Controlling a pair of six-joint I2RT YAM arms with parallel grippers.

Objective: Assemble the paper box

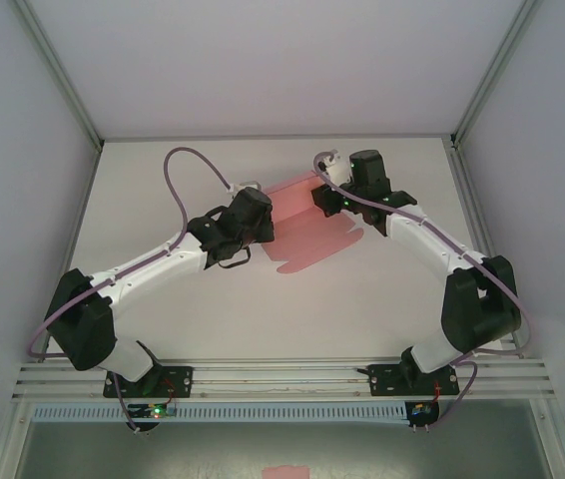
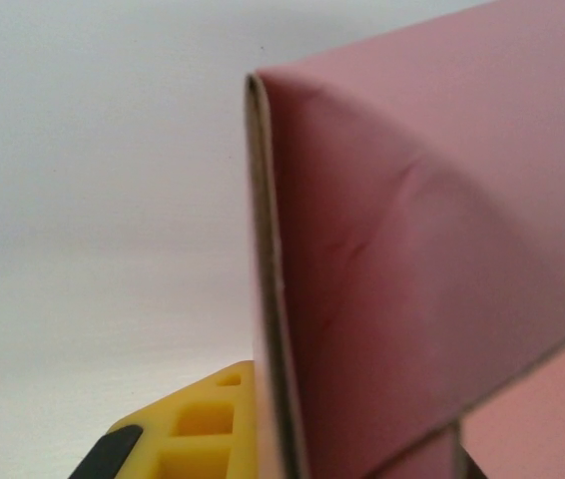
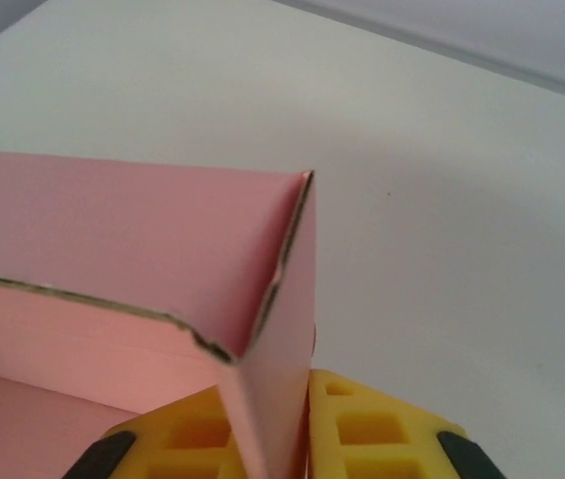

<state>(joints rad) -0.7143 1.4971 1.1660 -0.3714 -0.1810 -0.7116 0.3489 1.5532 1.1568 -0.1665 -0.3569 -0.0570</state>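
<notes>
Paper box (image 1: 307, 235), partly folded, on the surface (image 1: 362, 309).
Right end effector (image 3: 273, 444) clamped on an upright wall; left end effector (image 1: 266, 225) at another edge, grip impossible to tell.

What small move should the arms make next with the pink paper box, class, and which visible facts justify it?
Probably the left claw should push its folded wall toward the corner. The right claw pinches an upright wall of the paper box between its yellow fingers, while part of the card lies flat on the table.
</notes>
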